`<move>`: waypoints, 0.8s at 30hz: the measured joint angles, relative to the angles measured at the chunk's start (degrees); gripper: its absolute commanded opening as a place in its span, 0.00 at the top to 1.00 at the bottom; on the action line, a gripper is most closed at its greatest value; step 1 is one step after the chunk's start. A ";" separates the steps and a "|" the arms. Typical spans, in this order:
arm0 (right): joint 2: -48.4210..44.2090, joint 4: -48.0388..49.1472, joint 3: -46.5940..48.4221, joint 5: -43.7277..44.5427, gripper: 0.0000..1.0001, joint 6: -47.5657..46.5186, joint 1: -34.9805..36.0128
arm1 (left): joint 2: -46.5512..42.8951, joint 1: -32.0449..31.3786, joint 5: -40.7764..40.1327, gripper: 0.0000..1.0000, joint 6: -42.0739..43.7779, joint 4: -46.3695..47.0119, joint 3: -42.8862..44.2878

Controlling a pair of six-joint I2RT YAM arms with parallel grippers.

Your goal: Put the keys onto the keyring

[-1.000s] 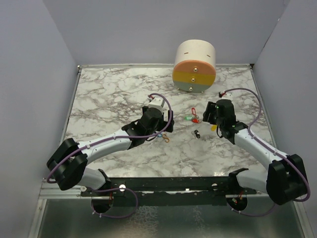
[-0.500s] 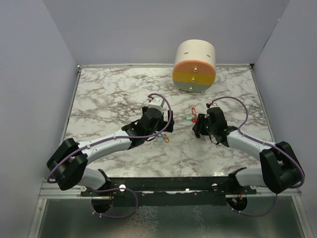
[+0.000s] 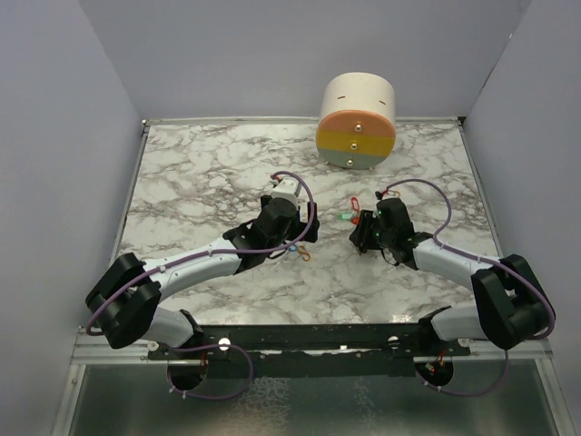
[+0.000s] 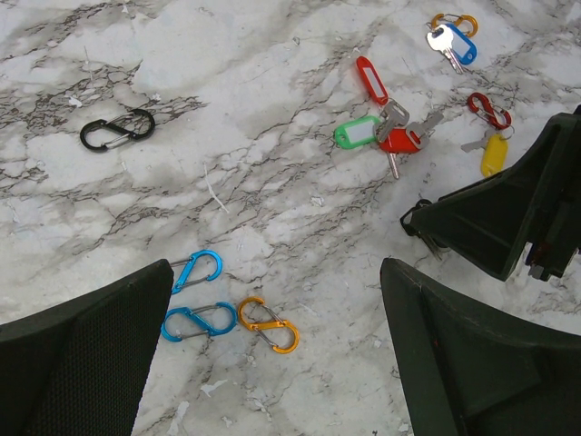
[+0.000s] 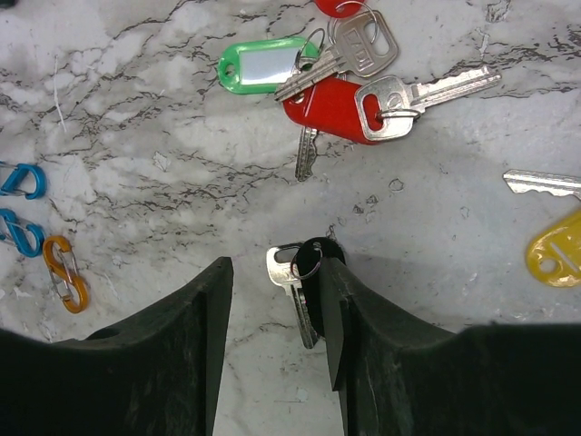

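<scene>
The right jaws stand open and low over the worktop (image 5: 163,163), holding nothing. The black-headed key (image 5: 292,282) lies in the gap between the two fingers (image 5: 182,363). It sits off-centre, close against the right-hand finger as the right wrist view shows it; contact cannot be confirmed.

The key's long axis runs along the fingers. Its head and small ring are at the far end, and the blade points back toward the wrist. The closing line therefore crosses the key's narrow width, which suits a pinch. Shifting the jaws sideways to centre the key would likely reduce the risk of it skidding out.

Beyond the fingertips lie the green-tagged key (image 5: 263,65) and the red-tagged key (image 5: 331,109), overlapping each other. The yellow-tagged key (image 5: 556,256) lies apart to one side.

The left jaws are also open and empty, above the blue clips (image 4: 198,321) and the orange clip (image 4: 269,324). They are well away from the black-headed key, so the right arm (image 3: 445,259) is the nearer one.
</scene>
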 measured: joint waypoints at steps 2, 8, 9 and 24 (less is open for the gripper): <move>0.15 0.02 -0.04 0.00 0.58 0.04 0.00 | 0.00 0.00 0.00 0.01 0.00 0.00 0.00; 1.09 0.13 -0.07 0.00 0.60 0.35 0.00 | 0.02 0.00 0.00 0.01 0.00 0.00 0.00; 1.33 0.24 -0.07 0.00 0.60 0.39 0.00 | 0.02 0.02 0.00 0.01 0.00 0.00 0.00; 3.17 2.01 -0.11 0.02 0.80 1.33 0.00 | 0.11 0.33 0.02 0.01 0.02 0.04 -0.04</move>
